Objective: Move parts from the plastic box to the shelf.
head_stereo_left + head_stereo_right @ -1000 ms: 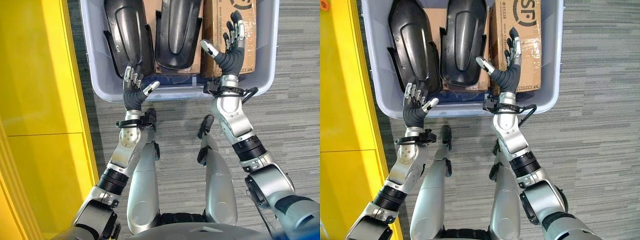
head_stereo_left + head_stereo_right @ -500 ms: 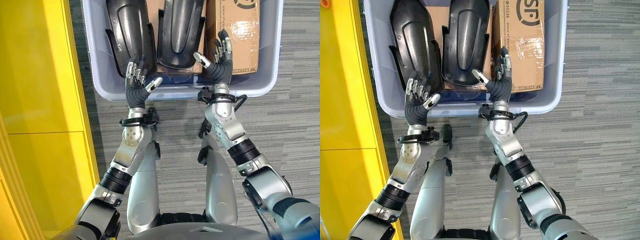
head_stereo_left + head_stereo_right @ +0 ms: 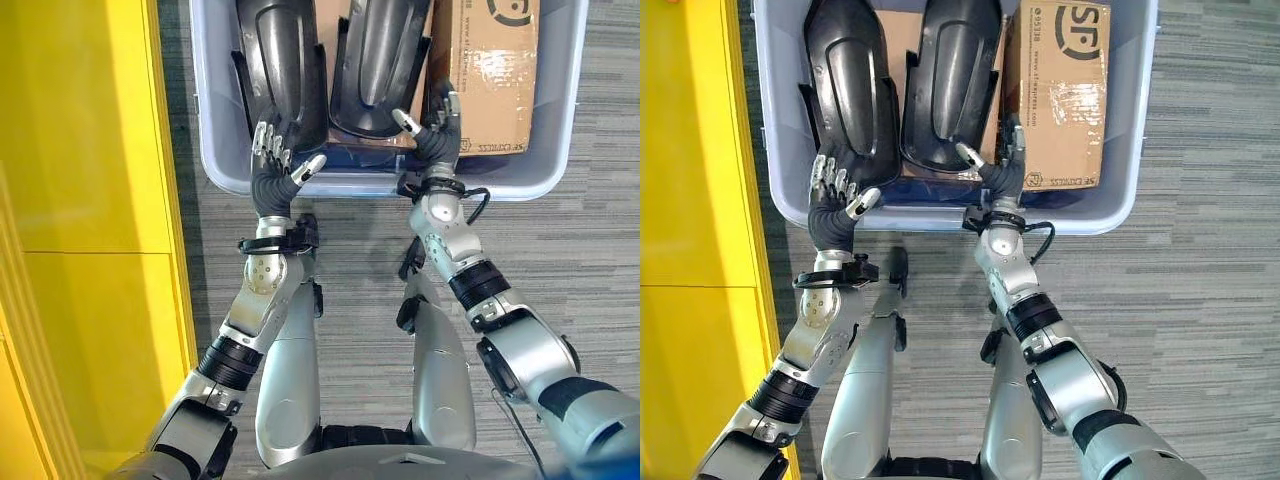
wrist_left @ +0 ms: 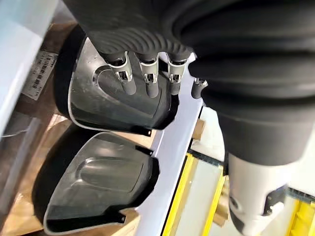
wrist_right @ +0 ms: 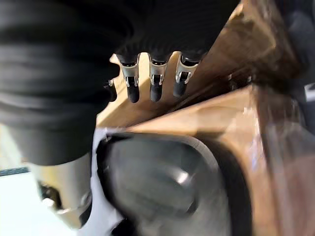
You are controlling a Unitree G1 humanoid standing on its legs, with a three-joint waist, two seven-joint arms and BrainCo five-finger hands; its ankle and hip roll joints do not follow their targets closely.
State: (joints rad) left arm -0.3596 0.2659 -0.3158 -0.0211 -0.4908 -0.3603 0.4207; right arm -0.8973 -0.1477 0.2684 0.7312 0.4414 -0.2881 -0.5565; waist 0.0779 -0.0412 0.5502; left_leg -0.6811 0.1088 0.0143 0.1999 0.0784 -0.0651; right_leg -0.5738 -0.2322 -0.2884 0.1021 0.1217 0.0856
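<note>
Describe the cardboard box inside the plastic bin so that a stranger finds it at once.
Find the pale plastic box on the grey carpet. Inside lie two black moulded parts and, on the robot's right, the brown cardboard box by the right hand. It is brown, flat-sided and taped.

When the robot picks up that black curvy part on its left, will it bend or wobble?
Probably not much. The left black part looks like moulded hard plastic with raised ribs and a rim, so likely stiff. Being a thin hollow shell, it is probably light. Its glossy curved back could slip in the left hand, which is open.
</note>
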